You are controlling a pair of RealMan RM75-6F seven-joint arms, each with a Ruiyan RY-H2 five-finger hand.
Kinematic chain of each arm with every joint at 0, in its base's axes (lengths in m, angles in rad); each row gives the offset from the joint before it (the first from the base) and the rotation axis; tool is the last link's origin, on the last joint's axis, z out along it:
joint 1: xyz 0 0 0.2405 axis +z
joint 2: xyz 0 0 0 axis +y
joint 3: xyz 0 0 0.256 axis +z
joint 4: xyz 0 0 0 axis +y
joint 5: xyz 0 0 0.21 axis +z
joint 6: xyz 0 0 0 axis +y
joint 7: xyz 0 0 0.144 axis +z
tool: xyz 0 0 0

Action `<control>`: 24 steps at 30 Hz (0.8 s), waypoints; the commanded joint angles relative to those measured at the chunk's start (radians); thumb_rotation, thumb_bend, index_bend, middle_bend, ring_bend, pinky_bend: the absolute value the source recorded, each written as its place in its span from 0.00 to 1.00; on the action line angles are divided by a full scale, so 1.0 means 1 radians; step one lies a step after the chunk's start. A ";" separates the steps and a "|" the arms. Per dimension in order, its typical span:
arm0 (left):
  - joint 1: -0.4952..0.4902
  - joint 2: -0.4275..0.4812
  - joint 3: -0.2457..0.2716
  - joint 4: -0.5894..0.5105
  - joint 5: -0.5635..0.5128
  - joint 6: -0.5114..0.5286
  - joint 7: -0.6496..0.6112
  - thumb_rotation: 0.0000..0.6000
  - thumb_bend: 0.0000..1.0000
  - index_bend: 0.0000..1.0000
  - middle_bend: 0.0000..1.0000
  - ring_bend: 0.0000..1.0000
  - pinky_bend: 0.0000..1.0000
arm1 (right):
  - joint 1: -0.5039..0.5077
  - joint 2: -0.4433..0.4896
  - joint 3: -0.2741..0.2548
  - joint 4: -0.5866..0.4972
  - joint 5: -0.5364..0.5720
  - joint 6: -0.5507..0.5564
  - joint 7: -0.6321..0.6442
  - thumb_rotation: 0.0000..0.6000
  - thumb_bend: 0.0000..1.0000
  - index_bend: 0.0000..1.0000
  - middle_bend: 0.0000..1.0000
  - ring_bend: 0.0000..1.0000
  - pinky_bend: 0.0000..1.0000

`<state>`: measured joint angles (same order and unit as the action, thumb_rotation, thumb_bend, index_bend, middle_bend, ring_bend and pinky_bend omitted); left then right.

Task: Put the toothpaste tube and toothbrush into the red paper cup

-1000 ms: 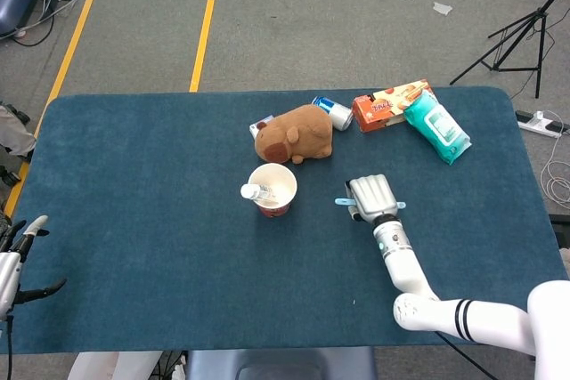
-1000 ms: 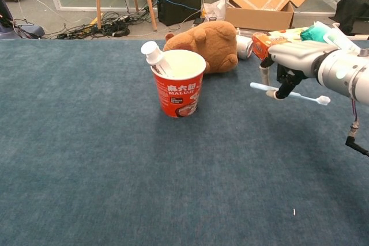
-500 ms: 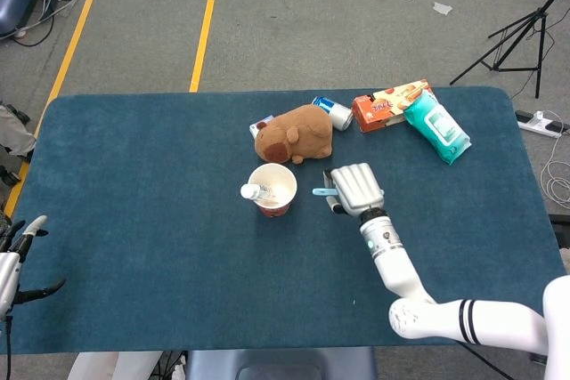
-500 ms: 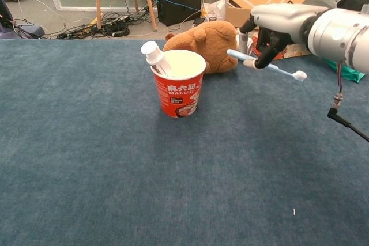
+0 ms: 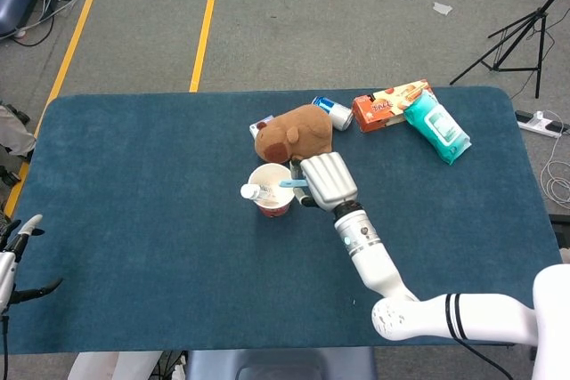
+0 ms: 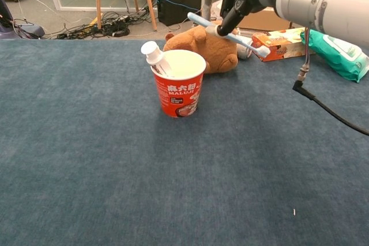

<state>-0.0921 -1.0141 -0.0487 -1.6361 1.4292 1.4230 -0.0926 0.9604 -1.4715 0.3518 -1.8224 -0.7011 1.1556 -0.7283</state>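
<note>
Blue cloth covered the table (image 5: 134, 220) where my left hand (image 5: 16, 260) hung at the near left corner, fingers spread and holding nothing. Toward the middle stood the red paper cup (image 6: 179, 87) with the toothpaste tube (image 6: 154, 57) leaning inside it, cap up against its left rim, and a brown plush toy (image 5: 296, 133) lay just beyond. My right hand (image 5: 325, 180) hovered just right of the cup, pinching the toothbrush (image 6: 228, 34), which was tilted, its handle end reaching over the cup's right rim.
</note>
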 commanded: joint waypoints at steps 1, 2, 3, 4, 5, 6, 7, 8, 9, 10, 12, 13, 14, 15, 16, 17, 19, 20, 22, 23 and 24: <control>0.001 0.001 -0.001 0.000 -0.001 0.002 -0.002 1.00 0.00 0.07 0.27 0.09 0.11 | 0.019 -0.021 0.013 0.012 0.003 -0.016 0.025 1.00 0.31 0.59 1.00 1.00 1.00; 0.001 0.001 -0.001 0.000 -0.002 0.002 -0.002 1.00 0.00 0.07 0.27 0.09 0.11 | 0.025 -0.027 0.016 0.018 0.003 -0.021 0.032 1.00 0.31 0.59 1.00 1.00 1.00; 0.002 0.001 -0.001 0.000 -0.002 0.002 -0.003 1.00 0.00 0.07 0.27 0.09 0.11 | 0.032 -0.035 0.021 0.025 0.003 -0.025 0.041 1.00 0.31 0.59 1.00 1.00 1.00; 0.002 0.001 -0.001 0.000 -0.002 0.002 -0.004 1.00 0.00 0.07 0.27 0.09 0.11 | 0.038 -0.040 0.026 0.030 0.002 -0.028 0.048 1.00 0.31 0.59 1.00 1.00 1.00; 0.002 0.001 -0.001 0.000 -0.002 0.002 -0.004 1.00 0.00 0.07 0.27 0.09 0.11 | 0.043 -0.045 0.030 0.035 0.002 -0.030 0.054 1.00 0.31 0.59 1.00 1.00 1.00; 0.002 0.003 -0.001 0.000 -0.002 0.002 -0.006 1.00 0.00 0.07 0.27 0.09 0.11 | 0.052 -0.051 0.035 0.042 0.001 -0.033 0.059 1.00 0.31 0.59 1.00 1.00 1.00; 0.003 0.003 -0.002 0.000 -0.003 0.002 -0.008 1.00 0.00 0.07 0.27 0.09 0.11 | 0.058 -0.056 0.040 0.046 0.000 -0.034 0.063 1.00 0.31 0.59 1.00 1.00 1.00; 0.003 0.004 -0.002 0.001 -0.004 0.002 -0.010 1.00 0.00 0.07 0.27 0.09 0.11 | 0.064 -0.060 0.043 0.050 0.000 -0.034 0.066 1.00 0.31 0.59 1.00 1.00 1.00; 0.003 0.006 -0.003 0.001 -0.005 0.002 -0.013 1.00 0.00 0.07 0.27 0.09 0.11 | 0.072 -0.065 0.049 0.055 0.000 -0.036 0.070 1.00 0.31 0.59 1.00 1.00 1.00; 0.004 0.007 -0.004 0.002 -0.007 0.002 -0.016 1.00 0.00 0.07 0.27 0.09 0.11 | 0.078 -0.070 0.054 0.060 0.000 -0.037 0.074 1.00 0.31 0.60 1.00 1.00 1.00; 0.003 0.009 -0.006 0.003 -0.010 0.001 -0.022 1.00 0.00 0.07 0.27 0.09 0.11 | 0.092 -0.081 0.062 0.074 0.002 -0.042 0.082 1.00 0.31 0.60 1.00 1.00 1.00; 0.004 0.010 -0.006 0.003 -0.010 0.001 -0.023 1.00 0.00 0.07 0.27 0.09 0.11 | 0.100 -0.086 0.064 0.083 0.003 -0.046 0.083 1.00 0.32 0.60 1.00 1.00 1.00; 0.003 0.011 -0.007 0.003 -0.011 0.001 -0.025 1.00 0.00 0.07 0.27 0.09 0.11 | 0.107 -0.092 0.065 0.094 0.005 -0.050 0.084 1.00 0.32 0.60 1.00 1.00 1.00; 0.003 0.011 -0.007 0.004 -0.011 0.000 -0.027 1.00 0.00 0.07 0.27 0.09 0.11 | 0.117 -0.101 0.068 0.109 0.008 -0.056 0.087 1.00 0.32 0.60 1.00 1.00 1.00; 0.003 0.012 -0.007 0.004 -0.011 0.000 -0.027 1.00 0.00 0.07 0.27 0.09 0.11 | 0.124 -0.109 0.070 0.121 0.010 -0.062 0.091 1.00 0.32 0.60 1.00 1.00 1.00; 0.003 0.012 -0.007 0.005 -0.011 -0.001 -0.027 1.00 0.00 0.07 0.27 0.09 0.11 | 0.132 -0.116 0.072 0.133 0.013 -0.067 0.095 1.00 0.32 0.60 1.00 1.00 1.00; 0.002 0.012 -0.007 0.005 -0.011 -0.004 -0.029 1.00 0.00 0.07 0.27 0.09 0.11 | 0.146 -0.134 0.077 0.162 0.015 -0.079 0.109 1.00 0.32 0.60 1.00 1.00 1.00; 0.001 0.012 -0.006 0.007 -0.012 -0.007 -0.030 1.00 0.00 0.07 0.27 0.09 0.11 | 0.151 -0.141 0.079 0.174 0.015 -0.084 0.117 1.00 0.32 0.60 1.00 1.00 1.00; 0.000 0.013 -0.006 0.009 -0.017 -0.014 -0.033 1.00 0.00 0.07 0.27 0.09 0.11 | 0.161 -0.161 0.085 0.205 0.013 -0.098 0.144 1.00 0.32 0.60 1.00 1.00 1.00; 0.000 0.013 -0.007 0.009 -0.019 -0.016 -0.034 1.00 0.00 0.07 0.27 0.09 0.11 | 0.165 -0.169 0.087 0.218 0.011 -0.104 0.156 1.00 0.32 0.60 1.00 1.00 1.00; 0.000 0.014 -0.007 0.010 -0.020 -0.017 -0.036 1.00 0.00 0.07 0.27 0.09 0.11 | 0.170 -0.177 0.089 0.232 0.009 -0.111 0.168 1.00 0.32 0.60 1.00 1.00 1.00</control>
<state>-0.0923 -1.0004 -0.0556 -1.6268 1.4094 1.4068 -0.1282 1.1193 -1.6322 0.4344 -1.6109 -0.6897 1.0582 -0.5802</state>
